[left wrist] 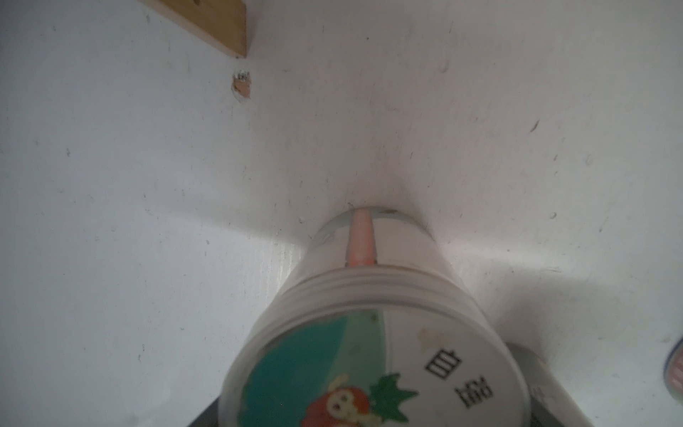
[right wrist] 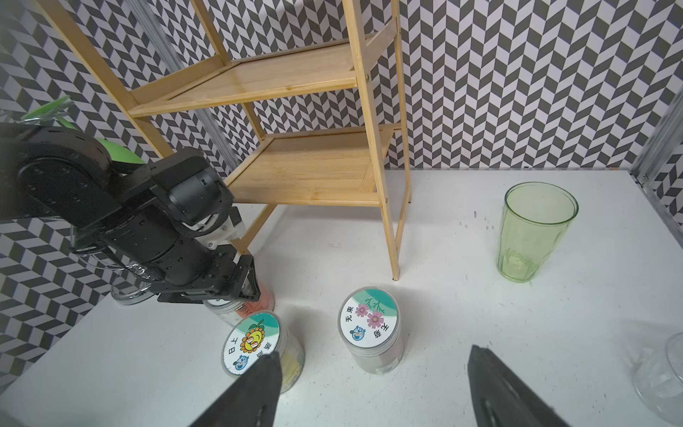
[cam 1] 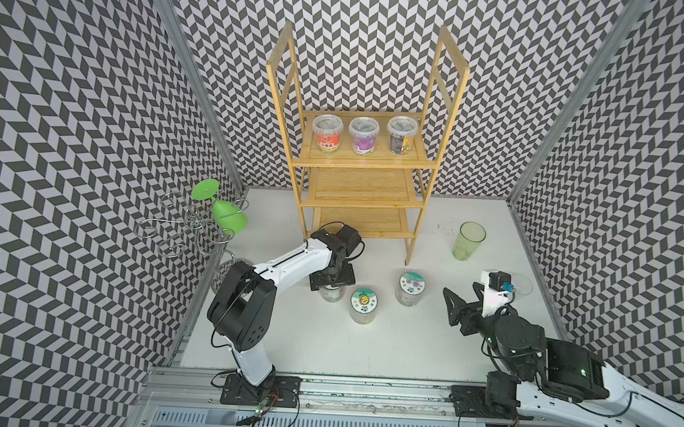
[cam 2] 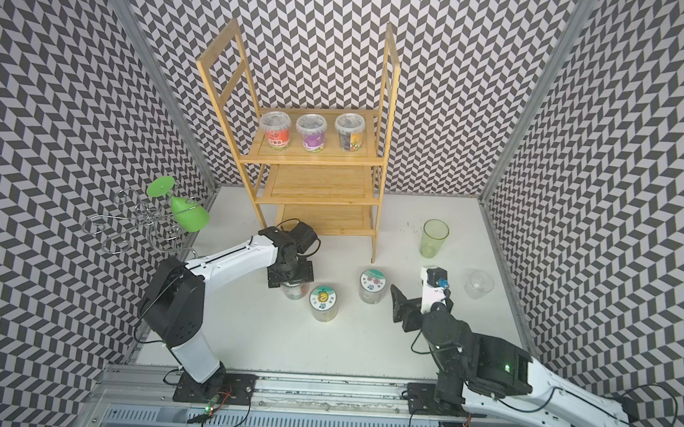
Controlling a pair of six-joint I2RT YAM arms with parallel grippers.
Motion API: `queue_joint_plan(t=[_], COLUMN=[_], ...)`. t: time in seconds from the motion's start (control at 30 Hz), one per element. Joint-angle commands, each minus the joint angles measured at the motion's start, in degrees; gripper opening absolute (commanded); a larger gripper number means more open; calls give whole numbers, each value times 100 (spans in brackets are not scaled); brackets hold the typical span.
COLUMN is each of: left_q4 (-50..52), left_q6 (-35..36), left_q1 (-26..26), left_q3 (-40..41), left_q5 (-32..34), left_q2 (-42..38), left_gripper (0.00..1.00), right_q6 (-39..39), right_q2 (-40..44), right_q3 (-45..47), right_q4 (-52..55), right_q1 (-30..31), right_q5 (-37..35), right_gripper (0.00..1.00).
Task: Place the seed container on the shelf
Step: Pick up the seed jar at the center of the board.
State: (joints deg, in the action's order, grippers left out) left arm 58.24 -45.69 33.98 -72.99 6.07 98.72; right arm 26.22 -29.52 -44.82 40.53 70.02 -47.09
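The seed container (cam 1: 332,295) stands on the desk (cam 1: 405,346) near the shelf (cam 1: 358,185), under the left gripper (cam 1: 331,288), which straddles it; whether it grips I cannot tell. The right gripper (right wrist: 374,353) hangs wide and empty. Lift and placement remain.

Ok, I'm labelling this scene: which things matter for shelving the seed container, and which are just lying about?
In the job:
seed jar
left claw over it
bamboo shelf

Lying about:
sunflower jar
pink-flower jar
green tumbler
clear cup
wire stand
green glass
tubs already shelved
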Motion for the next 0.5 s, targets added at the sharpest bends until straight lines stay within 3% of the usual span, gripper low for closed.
queue_joint_plan(t=[0.0, 0.47], left_q4=[303, 1682], left_q6=[195, 792], left_q1=[-5, 133], left_q3=[-226, -723], left_q5=[147, -93], left_q2=[-340, -1490], left_gripper=[70, 51], right_q6=[-262, -1467], right_q2=[38, -579], right_q3=[52, 78], right_q4=[-392, -1036], right_q1=[24, 37], right_q5=[15, 1181], right_gripper=[83, 84])
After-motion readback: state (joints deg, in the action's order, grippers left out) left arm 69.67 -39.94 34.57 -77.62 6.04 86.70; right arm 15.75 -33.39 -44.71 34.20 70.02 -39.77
